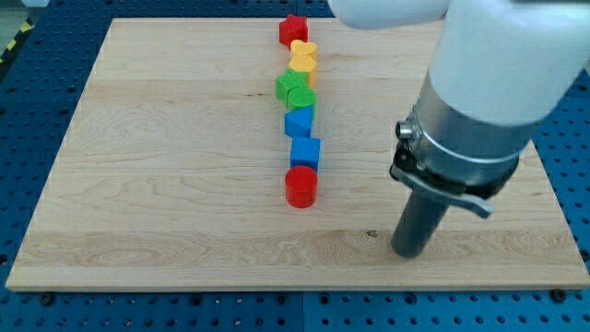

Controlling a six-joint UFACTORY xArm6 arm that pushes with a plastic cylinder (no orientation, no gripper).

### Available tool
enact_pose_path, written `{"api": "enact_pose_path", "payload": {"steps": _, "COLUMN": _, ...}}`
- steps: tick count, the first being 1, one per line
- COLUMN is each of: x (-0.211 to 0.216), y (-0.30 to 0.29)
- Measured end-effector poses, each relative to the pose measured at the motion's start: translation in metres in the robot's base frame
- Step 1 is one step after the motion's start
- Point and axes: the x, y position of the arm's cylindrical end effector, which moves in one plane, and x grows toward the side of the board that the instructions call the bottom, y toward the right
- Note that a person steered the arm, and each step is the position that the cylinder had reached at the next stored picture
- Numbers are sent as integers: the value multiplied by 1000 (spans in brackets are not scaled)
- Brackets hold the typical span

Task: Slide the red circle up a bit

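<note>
So our tip point(408, 253) is down on the wooden board point(166, 184), off toward the view's lower right – well apart from the blocks and touching none of them, nothing pushed against it. The red circle point(300, 187) sits at the bottom end of a column of blocks, just below the blue cube point(305, 152). Going up from there we've got a second blue block point(299, 122), two green ones point(295, 90), two yellow ones point(302, 57) and a red star point(293, 29) at the top.
</note>
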Motion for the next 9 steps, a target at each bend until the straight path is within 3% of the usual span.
{"api": "enact_pose_path", "payload": {"steps": 1, "x": -26, "y": 2}}
{"api": "enact_pose_path", "payload": {"steps": 9, "x": -25, "y": -20}}
